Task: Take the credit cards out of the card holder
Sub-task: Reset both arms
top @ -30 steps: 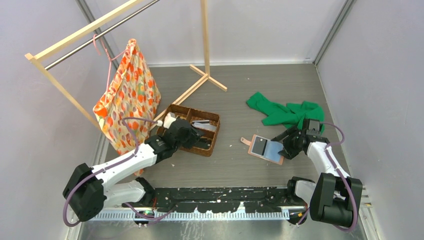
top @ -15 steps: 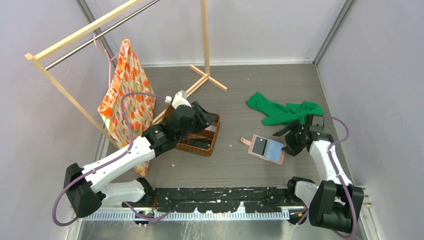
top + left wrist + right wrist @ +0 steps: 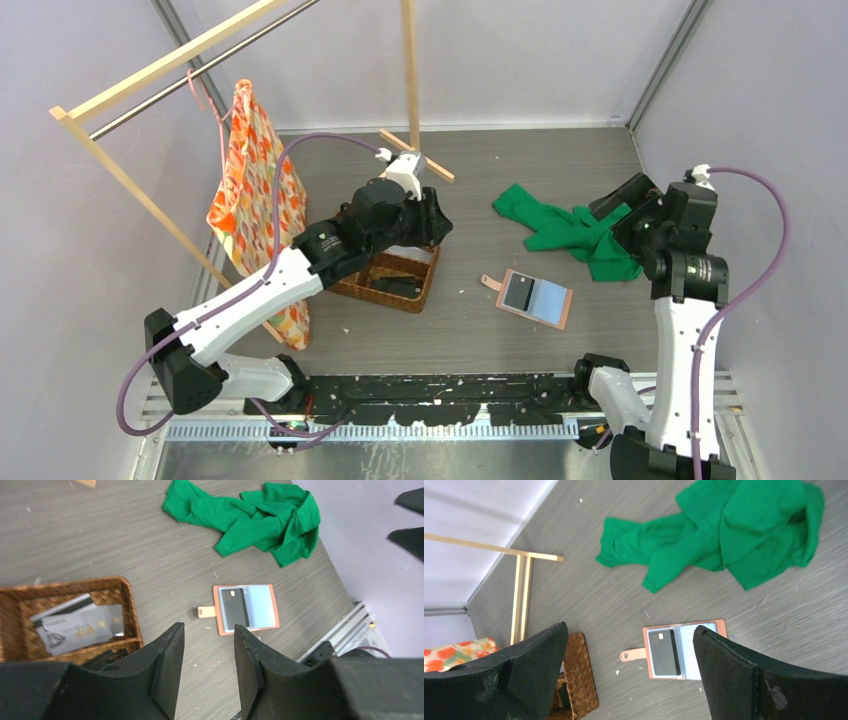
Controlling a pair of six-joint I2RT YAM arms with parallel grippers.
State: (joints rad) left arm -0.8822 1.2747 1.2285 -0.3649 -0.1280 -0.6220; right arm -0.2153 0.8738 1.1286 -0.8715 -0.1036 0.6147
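The salmon-pink card holder (image 3: 553,312) lies open and flat on the table, strap tab to the left. A dark card (image 3: 518,292) sits on its left panel; the right panel is pale blue-grey. The holder also shows in the left wrist view (image 3: 260,607) and the right wrist view (image 3: 686,652). My left gripper (image 3: 436,230) is open and empty, raised above the brown woven basket (image 3: 420,285). My right gripper (image 3: 615,215) is wide open and empty, raised over the green cloth (image 3: 560,228). Several silver cards (image 3: 75,625) lie in the basket.
A wooden clothes rack (image 3: 410,70) stands at the back left, with a floral bag (image 3: 255,190) hanging from it. The rack's foot (image 3: 415,160) rests on the table behind the basket. The metal rail (image 3: 440,390) runs along the near edge.
Both arms rose. My left gripper lifted out of the basket and moved up and right. My right gripper left the card holder's right edge and moved back over the green cloth.
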